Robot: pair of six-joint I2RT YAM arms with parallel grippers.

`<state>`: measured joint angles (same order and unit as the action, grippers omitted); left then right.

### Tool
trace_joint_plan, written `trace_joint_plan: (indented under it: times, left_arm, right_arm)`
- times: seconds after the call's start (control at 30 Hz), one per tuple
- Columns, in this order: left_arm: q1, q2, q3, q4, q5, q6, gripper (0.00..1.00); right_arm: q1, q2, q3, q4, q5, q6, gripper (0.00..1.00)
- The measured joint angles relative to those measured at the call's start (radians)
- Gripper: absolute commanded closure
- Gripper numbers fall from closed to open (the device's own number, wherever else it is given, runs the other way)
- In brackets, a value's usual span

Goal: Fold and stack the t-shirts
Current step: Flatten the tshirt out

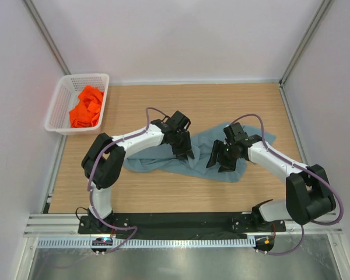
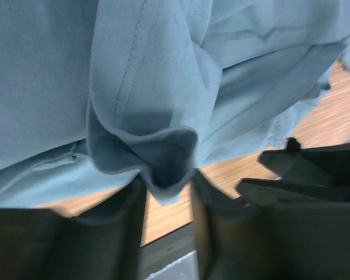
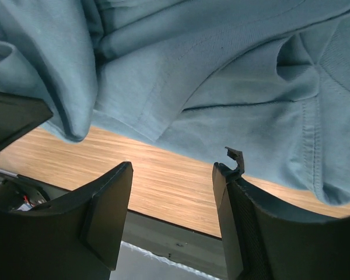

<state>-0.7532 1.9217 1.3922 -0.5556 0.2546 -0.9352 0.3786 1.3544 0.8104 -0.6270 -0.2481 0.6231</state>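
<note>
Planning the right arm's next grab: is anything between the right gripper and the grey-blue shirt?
Nothing visible. The right gripper hangs open over the grey-blue t-shirt. Nothing shows between its fingers and the cloth.

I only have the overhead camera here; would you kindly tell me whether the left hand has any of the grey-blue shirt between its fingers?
Observer: Yes. The left wrist view shows a hemmed fold of the grey-blue shirt hanging down between the fingers of the left hand, though I cannot tell whether they press it.
Operator: Thank you. Has the right hand caught any cloth?
Observer: No. The right wrist view shows the right hand open, with only bare table between its fingers.
</note>
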Motion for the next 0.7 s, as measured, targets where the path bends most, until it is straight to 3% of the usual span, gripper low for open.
trace_joint_plan:
  times: [0.03,0.13,0.3,0.7]
  left_arm:
    - [0.002,0.000,0.003,0.000,0.003,0.002,0.83]
    - [0.012,0.004,0.020,-0.005,0.005,0.010,1.00]
    - [0.069,0.004,0.101,-0.063,-0.043,0.066,1.00]
    - [0.263,0.004,0.440,-0.092,-0.126,0.237,1.00]
  right_arm:
    - [0.000,0.010,-0.006,0.011,-0.006,0.005,0.37]
    - [0.000,0.038,-0.011,0.042,-0.018,0.010,0.37]
    - [0.000,0.103,-0.011,0.097,-0.036,0.014,0.47]
    - [0.000,0.137,0.018,0.112,-0.036,0.031,0.47]
